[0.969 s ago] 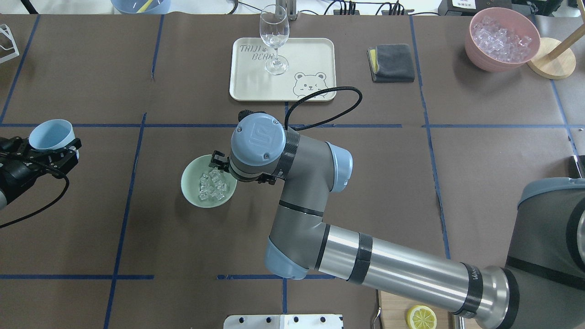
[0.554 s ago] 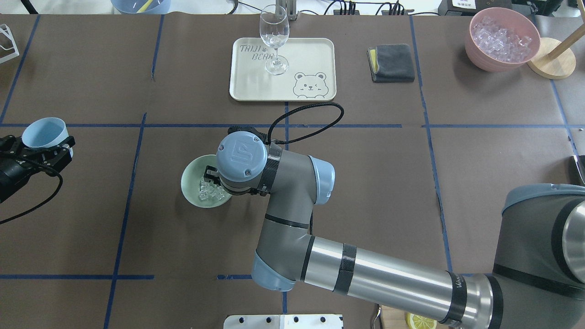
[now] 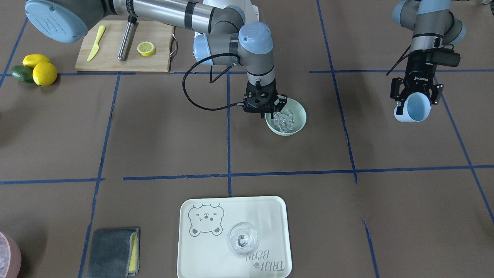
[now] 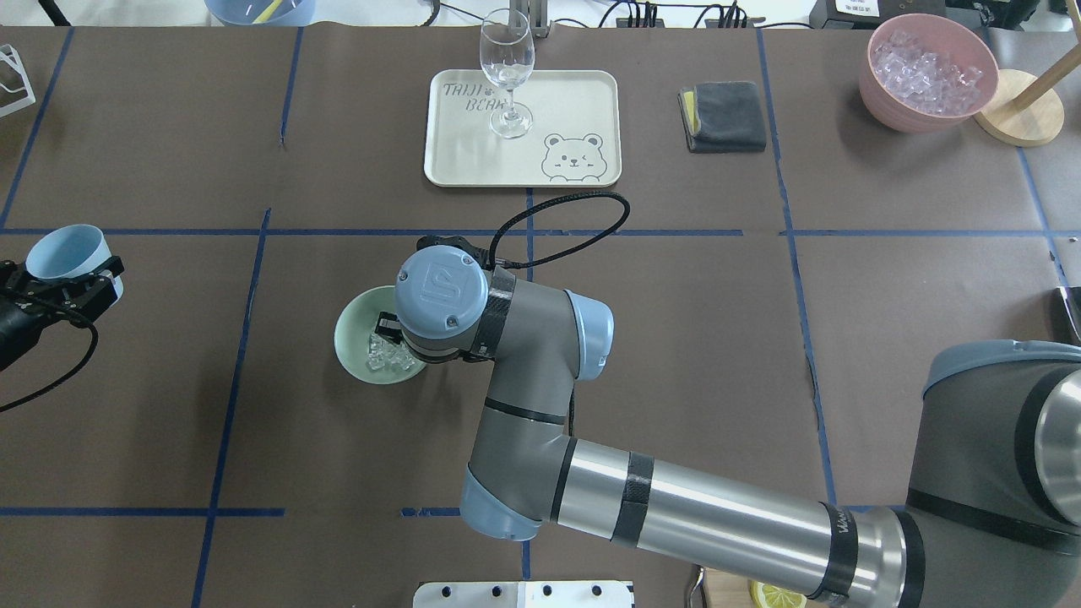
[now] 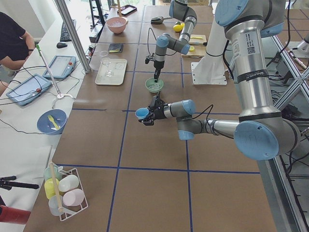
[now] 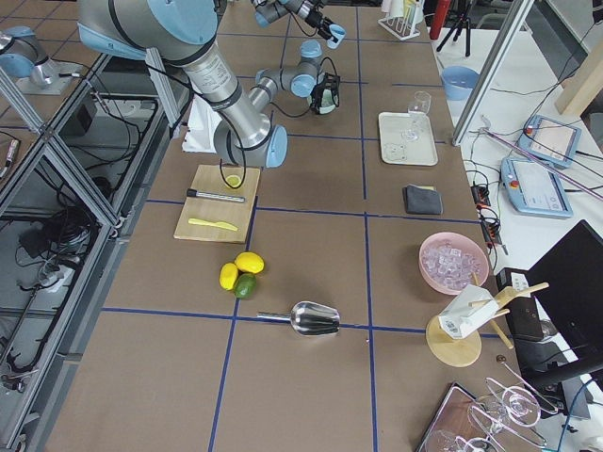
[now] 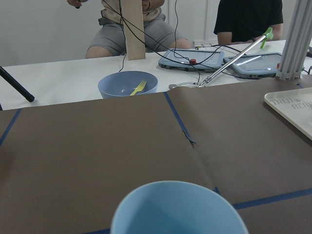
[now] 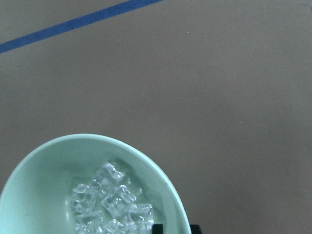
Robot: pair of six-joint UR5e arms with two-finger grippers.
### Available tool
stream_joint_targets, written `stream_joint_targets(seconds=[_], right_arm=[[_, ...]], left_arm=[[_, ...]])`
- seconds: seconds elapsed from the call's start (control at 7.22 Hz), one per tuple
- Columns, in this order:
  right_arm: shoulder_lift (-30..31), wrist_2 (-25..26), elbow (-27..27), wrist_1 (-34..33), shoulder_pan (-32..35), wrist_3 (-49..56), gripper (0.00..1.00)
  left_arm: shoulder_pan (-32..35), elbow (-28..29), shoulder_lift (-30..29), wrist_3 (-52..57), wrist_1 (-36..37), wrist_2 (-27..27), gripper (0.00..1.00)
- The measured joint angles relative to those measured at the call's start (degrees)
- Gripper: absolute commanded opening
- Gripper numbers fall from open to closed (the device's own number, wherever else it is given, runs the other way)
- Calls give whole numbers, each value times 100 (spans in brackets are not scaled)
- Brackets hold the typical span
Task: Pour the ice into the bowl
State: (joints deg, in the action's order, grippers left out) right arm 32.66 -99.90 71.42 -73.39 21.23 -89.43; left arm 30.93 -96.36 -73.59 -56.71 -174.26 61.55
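Near the middle of the brown table (image 4: 887, 338), the right gripper (image 3: 271, 111) pointed straight down at the mint-green bowl (image 3: 301, 122), on the side of its rim toward the robot's right. Its fingertips seemed set one to each side of that rim, but whether they pinched it could not be told, and the ice (image 3: 283, 120) lay heaped as clear cubes in the bowl's bottom. Well apart on the robot's left, the left gripper (image 3: 416, 101) held a tilted light-blue cup (image 3: 415, 112) clamped between its fingers above the table; farther out stood an upright wine glass (image 4: 507, 72) on a cream bear tray (image 4: 583, 93), then a folded grey cloth (image 4: 726, 114) and a pink tub (image 4: 882, 89).
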Motion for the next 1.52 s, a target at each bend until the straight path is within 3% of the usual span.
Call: stream_joint_targets(seconds=[0.28,0.69,0.83,1.25,1.52], right_arm=[[-35,-7,55,2,28,-7,0],[12,-273,428,-26,324,-35,0],[225,-478,705,-54,481,-29,0],[1405,-698,2205,-518,911,103,0],[1835,-775,2798,-822,1126,306,0]], left_arm=[[-4,255,-8,-109,-276,-107,0],[-127,612,-54,-804,-304,-850,0],[-317,761,-70,-1057,-288,-1157,0],[-1041,1136,-175,-1511,-201,-2150,0],[-1286,1385,-385,-1566,-181,-2580,0]])
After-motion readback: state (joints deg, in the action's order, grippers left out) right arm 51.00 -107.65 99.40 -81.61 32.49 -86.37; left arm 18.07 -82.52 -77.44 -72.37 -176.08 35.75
